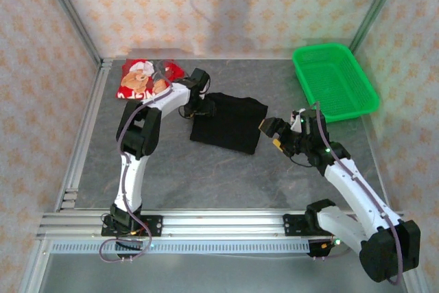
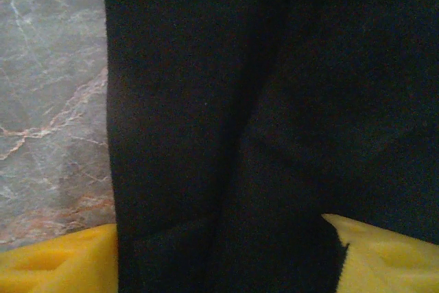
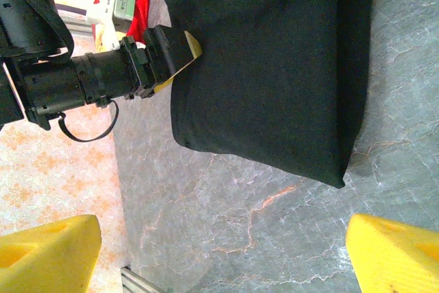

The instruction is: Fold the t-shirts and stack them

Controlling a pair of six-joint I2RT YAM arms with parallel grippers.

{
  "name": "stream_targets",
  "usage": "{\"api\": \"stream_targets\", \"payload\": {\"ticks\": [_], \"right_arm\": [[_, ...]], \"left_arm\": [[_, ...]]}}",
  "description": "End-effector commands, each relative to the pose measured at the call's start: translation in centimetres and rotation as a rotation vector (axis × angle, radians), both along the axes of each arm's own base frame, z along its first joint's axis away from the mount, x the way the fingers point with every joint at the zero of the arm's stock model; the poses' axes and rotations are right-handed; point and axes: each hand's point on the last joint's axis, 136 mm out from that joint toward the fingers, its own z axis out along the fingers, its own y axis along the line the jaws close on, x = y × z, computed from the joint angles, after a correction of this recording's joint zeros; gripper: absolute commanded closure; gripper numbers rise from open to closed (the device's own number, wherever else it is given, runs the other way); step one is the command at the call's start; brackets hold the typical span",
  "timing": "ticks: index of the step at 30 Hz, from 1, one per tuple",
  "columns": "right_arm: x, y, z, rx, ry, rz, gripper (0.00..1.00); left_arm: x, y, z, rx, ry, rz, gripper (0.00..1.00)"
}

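Left end effector: yours (image 2: 219,228) sits at the left edge of the black t-shirt (image 1: 230,121). Its jaws stand wide and the cloth fills the gap between the yellow fingers (image 2: 55,262). The pads do not yet grip it.
Right end effector: yours (image 3: 223,223) is spread wide with nothing between its yellow fingers (image 3: 394,252). It hangs over bare worktop (image 1: 226,176) and points at the black t-shirt.
Black t-shirt: you find it lying between your two end effectors, folded into a rough rectangle flat on the worktop. Its left edge is inside the left jaws. Its right edge is just ahead of the right end effector, with a strip of grey worktop showing between them.
Red t-shirt: you see it (image 1: 140,77) beyond the left end effector and off to its left, folded with the cartoon print facing up. It is well apart from the black one, and your left arm crosses over its near edge.
Green basket: it (image 1: 336,84) stands beyond the right end effector and a little to its right, apart from both shirts.
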Motion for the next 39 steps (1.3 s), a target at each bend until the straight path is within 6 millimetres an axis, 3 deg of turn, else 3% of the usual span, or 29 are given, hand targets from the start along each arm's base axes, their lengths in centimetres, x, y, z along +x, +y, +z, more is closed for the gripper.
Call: {"api": "stream_targets", "payload": {"ticks": [1,6,10,14,20,25,29,39], "right_arm": [[0.1,0.1,1.0,-0.003,-0.034,0.003,0.08],[0.2,0.1,1.8,-0.004,-0.047,0.006,0.08],[0.5,0.2,2.6,-0.003,-0.064,0.009,0.08],[0.8,0.4,3.6,0.009,-0.09,0.013,0.05],[1.3,0.6,5.4,0.037,-0.146,0.014,0.0],[1.3,0.8,6.5,0.056,-0.182,0.021,0.01],[1.3,0.9,6.6,0.058,-0.183,0.028,0.01],[1.2,1.1,6.5,0.055,-0.175,0.045,0.01]], "left_arm": [[-0.8,-0.8,-2.5,0.031,0.055,-0.03,0.39],[-0.2,-0.8,-2.5,0.063,0.035,-0.048,0.84],[1.0,-0.3,-0.4,0.119,0.004,-0.087,1.0],[3.0,0.7,4.3,0.164,-0.092,-0.109,1.0],[5.3,3.9,11.2,0.204,-0.208,-0.093,1.0],[6.7,4.6,16.1,0.171,-0.311,-0.111,1.0],[7.4,4.7,18.2,0.176,-0.351,-0.127,1.0],[9.1,5.7,20.7,0.197,-0.417,-0.135,1.0]]}}
